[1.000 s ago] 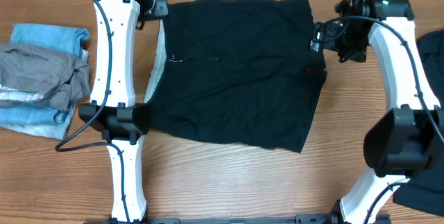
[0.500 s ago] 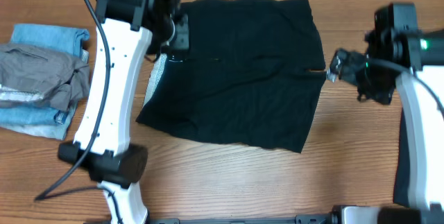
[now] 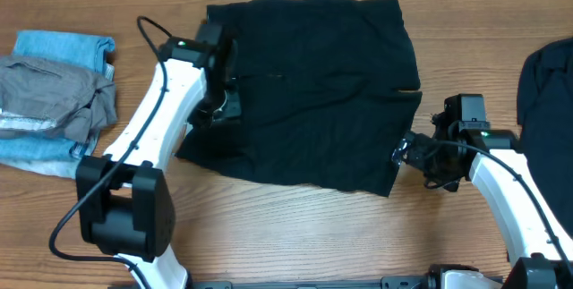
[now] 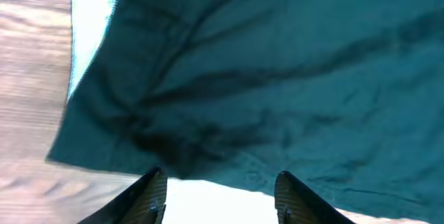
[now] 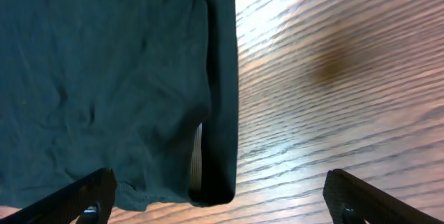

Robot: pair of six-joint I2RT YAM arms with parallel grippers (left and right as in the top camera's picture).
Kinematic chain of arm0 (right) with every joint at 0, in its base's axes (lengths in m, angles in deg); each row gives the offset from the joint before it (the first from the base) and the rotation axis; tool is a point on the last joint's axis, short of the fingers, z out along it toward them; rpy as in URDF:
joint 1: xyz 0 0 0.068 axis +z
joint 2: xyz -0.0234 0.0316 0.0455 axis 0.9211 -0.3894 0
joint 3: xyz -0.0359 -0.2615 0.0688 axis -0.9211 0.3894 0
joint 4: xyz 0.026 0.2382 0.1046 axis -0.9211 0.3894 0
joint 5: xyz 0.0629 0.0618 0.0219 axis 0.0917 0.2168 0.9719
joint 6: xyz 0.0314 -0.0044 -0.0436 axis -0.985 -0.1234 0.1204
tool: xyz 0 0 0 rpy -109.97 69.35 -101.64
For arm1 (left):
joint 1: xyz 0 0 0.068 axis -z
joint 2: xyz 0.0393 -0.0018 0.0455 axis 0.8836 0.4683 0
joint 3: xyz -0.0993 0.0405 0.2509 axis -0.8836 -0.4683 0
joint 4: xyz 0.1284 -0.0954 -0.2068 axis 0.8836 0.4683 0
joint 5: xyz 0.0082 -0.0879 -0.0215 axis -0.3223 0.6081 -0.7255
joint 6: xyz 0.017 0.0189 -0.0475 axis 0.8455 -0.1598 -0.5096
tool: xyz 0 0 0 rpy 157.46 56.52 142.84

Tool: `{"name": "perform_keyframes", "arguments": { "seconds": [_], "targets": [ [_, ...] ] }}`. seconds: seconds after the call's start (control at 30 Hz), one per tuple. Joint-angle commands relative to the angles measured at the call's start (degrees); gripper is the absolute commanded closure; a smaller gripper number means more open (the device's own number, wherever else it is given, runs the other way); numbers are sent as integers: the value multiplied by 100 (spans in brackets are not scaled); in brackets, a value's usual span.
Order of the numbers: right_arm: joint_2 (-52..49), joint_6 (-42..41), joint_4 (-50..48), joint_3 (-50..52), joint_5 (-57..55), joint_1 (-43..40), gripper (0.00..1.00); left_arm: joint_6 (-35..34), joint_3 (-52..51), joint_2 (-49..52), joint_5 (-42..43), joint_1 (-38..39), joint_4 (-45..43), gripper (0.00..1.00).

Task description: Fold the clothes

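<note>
Shorts (image 3: 313,92) of black cloth lie spread nearly flat in the middle of the counter (image 3: 295,235), not yet folded. At their left edge, near the pale waistband lining (image 4: 94,37), is the left gripper (image 4: 218,197); its fingers stand apart and, as far as I can see, hold nothing. Low beside the lower right corner is the right gripper (image 5: 222,203), wide open, with the hem corner just ahead of its fingers. I judge that the first fold is being prepared, with each gripper placed at an edge. The next move asks them to go down, pinch the edge firmly and carry it across without dragging the whole piece. A pile (image 3: 54,92) of blue and grey clothes sits at the left, and another dark garment (image 3: 548,74) at the right edge. No brand, label or writing can be read.
</note>
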Motion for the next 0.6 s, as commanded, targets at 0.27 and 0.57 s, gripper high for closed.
{"name": "perform_keyframes", "arguments": {
  "seconds": [0.27, 0.57],
  "targets": [
    [46, -205, -1320, 1161, 79, 885, 0, 1016, -48, -85, 1917, -1309, -254, 48],
    [-868, -702, -2177, 1379, -197, 885, 11, 1019, -48, -83, 1956, -1803, -365, 46]
  ]
}}
